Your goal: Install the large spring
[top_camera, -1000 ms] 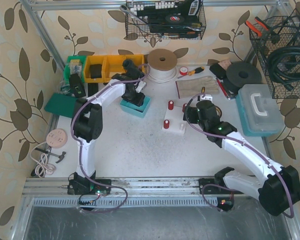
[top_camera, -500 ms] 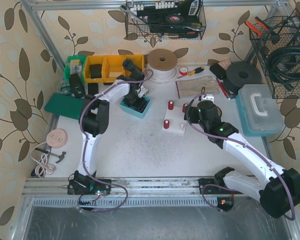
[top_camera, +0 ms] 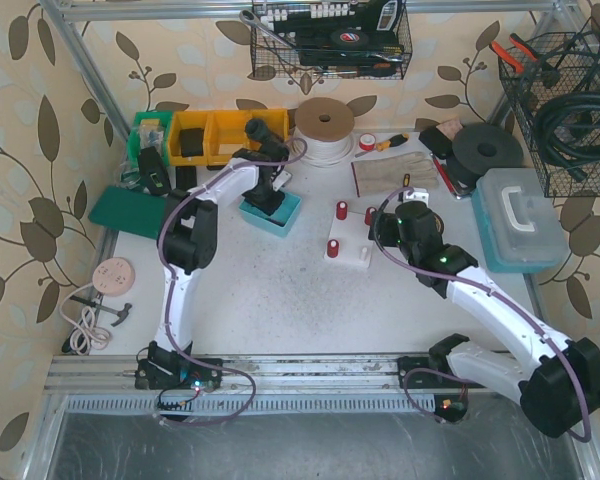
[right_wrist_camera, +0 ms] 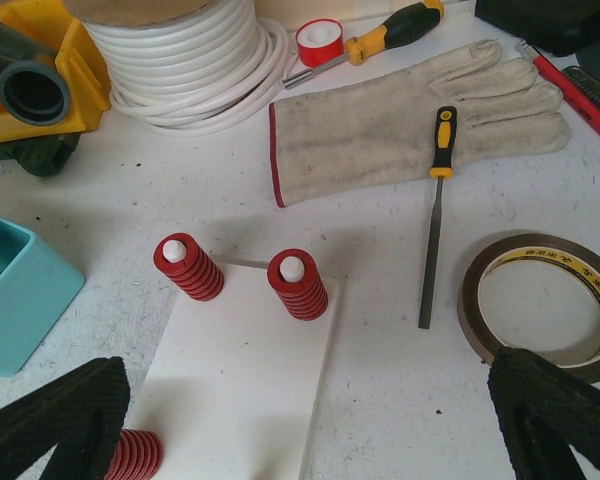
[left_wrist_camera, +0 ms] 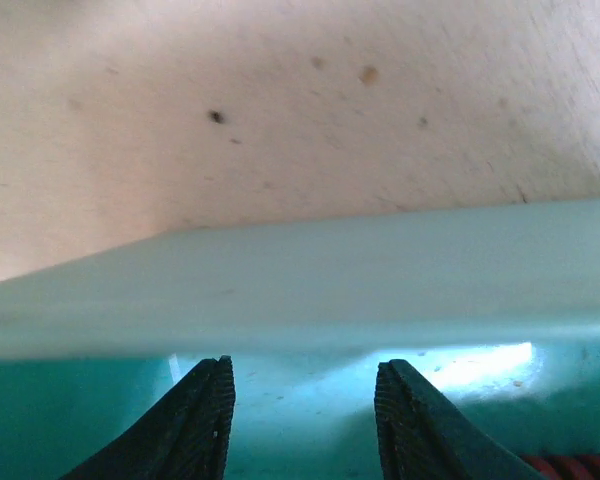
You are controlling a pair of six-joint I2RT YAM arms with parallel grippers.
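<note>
My left gripper reaches down into a teal bin at the back left. In the left wrist view its fingers stand apart over the bin's floor, with nothing between them; my left gripper is open. The edge of a red spring shows at that view's bottom right corner. My right gripper is open and empty above a white plate. Three red springs sit on the plate's pegs.
A work glove, a yellow-handled file and a brown tape roll lie right of the plate. A white hose coil, yellow bins and a screwdriver are at the back. A pale blue case stands at the right.
My left arm has shifted its elbow to the right and its gripper has settled lower into the teal bin. The right arm has barely moved.
</note>
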